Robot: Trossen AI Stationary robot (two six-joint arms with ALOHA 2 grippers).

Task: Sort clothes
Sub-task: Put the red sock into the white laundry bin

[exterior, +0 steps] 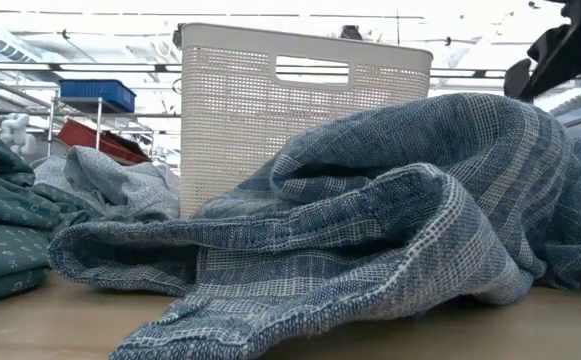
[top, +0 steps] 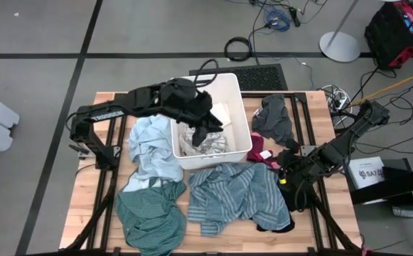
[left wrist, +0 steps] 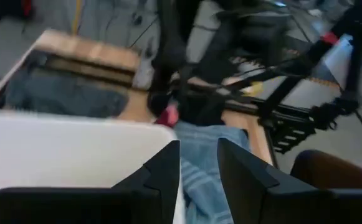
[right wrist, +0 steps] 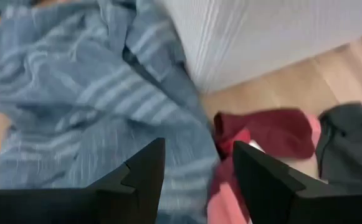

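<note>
On the wooden table point(top: 85, 213), a white perforated bin point(top: 238, 114) holds white and grey patterned pieces point(top: 210, 142); the blue-grey striped shirt point(top: 227, 192), teal garment point(top: 149, 213), light blue shirt point(top: 149, 146) and dark grey piece point(top: 274, 117) lie around it. The left gripper point(left wrist: 198, 171) hangs over the bin, fingers apart and empty, apparently between drops. The right gripper point(right wrist: 196, 171), spread and empty, hovers above the maroon piece point(right wrist: 265, 134); descending and pinching it seems next.

Robotics lab or workshop. Evidence: light wooden desk point(top: 92, 203) on a black metal frame, centre of the high view; grey floor marked with black tape lines point(top: 64, 117); loose coiled black cables point(top: 238, 48) at top centre; metal shelving with blue and red plastic bins point(exterior: 95, 95), left background of the low view.
</note>
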